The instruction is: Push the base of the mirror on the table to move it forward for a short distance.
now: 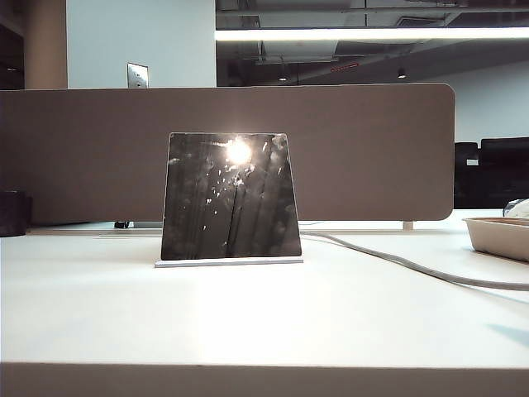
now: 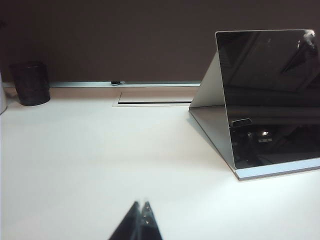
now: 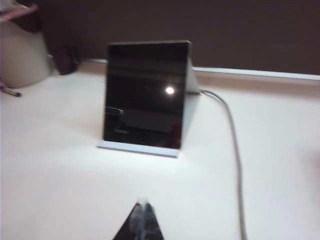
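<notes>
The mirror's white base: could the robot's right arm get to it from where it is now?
Probably yes. In the right wrist view, the right gripper, fingertips together, points toward the base of the mirror, with only bare table between them. The grey cable runs off to one side, clear of that path.

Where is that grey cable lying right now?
In the exterior view the cable runs on the table from behind the mirror's right side, curving off to the right, just in front of the tray.

Mirror (image 1: 229, 197) on table (image 1: 248, 322), cable (image 1: 397, 266) right, partition (image 1: 372, 149) behind.
</notes>
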Available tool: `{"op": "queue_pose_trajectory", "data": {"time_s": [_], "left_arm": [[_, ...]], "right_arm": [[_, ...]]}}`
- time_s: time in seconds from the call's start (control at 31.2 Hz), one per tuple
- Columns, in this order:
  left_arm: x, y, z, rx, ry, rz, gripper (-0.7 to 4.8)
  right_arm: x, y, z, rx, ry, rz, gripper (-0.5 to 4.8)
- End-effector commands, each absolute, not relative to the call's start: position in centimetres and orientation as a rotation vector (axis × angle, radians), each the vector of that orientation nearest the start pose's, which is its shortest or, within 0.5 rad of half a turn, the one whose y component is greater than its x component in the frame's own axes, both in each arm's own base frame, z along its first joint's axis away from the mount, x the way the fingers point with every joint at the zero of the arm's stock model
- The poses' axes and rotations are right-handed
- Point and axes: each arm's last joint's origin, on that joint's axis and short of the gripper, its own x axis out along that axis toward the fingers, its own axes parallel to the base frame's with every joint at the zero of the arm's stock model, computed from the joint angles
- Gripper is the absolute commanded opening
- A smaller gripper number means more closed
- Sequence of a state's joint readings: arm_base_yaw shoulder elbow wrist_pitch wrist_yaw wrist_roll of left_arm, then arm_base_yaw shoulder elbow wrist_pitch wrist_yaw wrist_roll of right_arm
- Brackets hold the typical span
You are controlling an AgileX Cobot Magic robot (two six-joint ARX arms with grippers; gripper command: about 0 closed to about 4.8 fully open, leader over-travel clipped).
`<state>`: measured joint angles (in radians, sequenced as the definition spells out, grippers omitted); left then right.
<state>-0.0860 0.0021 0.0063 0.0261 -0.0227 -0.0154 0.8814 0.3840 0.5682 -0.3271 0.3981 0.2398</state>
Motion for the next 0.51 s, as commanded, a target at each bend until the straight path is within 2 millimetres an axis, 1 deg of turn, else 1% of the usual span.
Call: {"op": "queue_pose_trajectory", "data": {"time_s": [0.03,0.51], "left_arm": [[9.7,-0.77,16.95,-0.014,-0.043,-0.064,-0.01],[9.7,-0.77,16.95,-0.014,-0.043,-0.064,-0.01]], "right_arm": [[7.01,6.6,29.15,0.165,0.149,0.438,-0.06],[6.98,6.57,28.95,0.159,0.156,0.437,-0.06]]}}
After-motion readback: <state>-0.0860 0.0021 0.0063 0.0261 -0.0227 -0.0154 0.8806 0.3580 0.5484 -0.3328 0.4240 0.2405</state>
